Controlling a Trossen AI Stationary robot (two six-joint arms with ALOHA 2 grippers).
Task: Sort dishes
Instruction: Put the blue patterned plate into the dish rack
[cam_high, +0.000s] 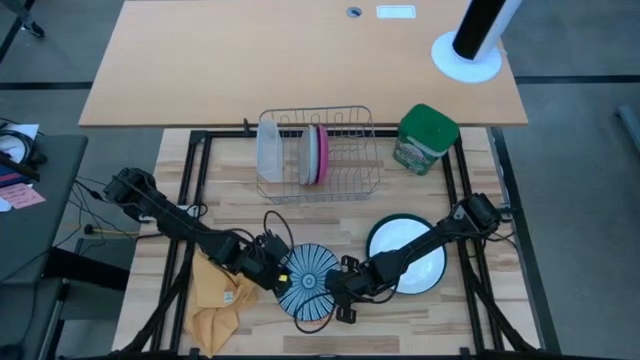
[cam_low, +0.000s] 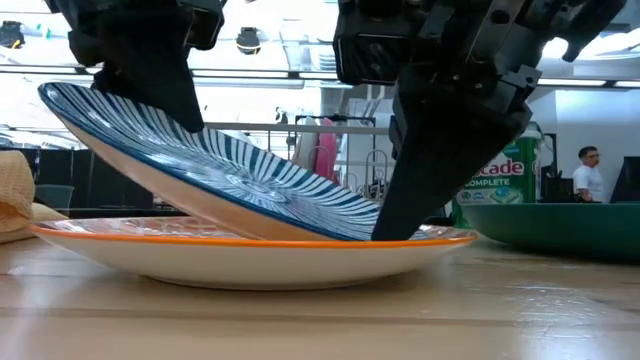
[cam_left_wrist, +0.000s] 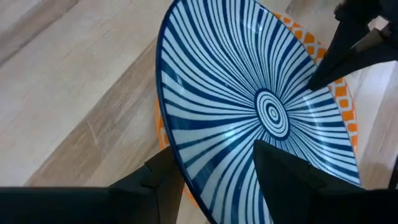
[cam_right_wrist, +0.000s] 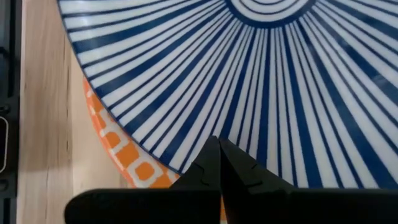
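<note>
L gripper (cam_high: 272, 262) jaws open around rim of blue-striped plate (cam_high: 307, 280), tilted atop orange-patterned plate (cam_low: 250, 250) near front of surface w/ R gripper (cam_high: 336, 292) jaws together at its low edge: lift slow, keep orange plate from dragging.

The wooden table (cam_high: 240, 205) carries a dish rack (cam_high: 320, 160) at twelve o'clock, green canister (cam_high: 427, 139) at one, white plate (cam_high: 408, 255) at four, orange plate (cam_low: 250, 250) at six, yellow cloth (cam_high: 218, 295) at seven.

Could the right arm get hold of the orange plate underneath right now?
Probably not. The blue striped plate lies tilted on top of the orange plate, its raised edge between the left gripper's open fingers. The right gripper, fingers shut, presses on the striped plate's lower edge.
</note>
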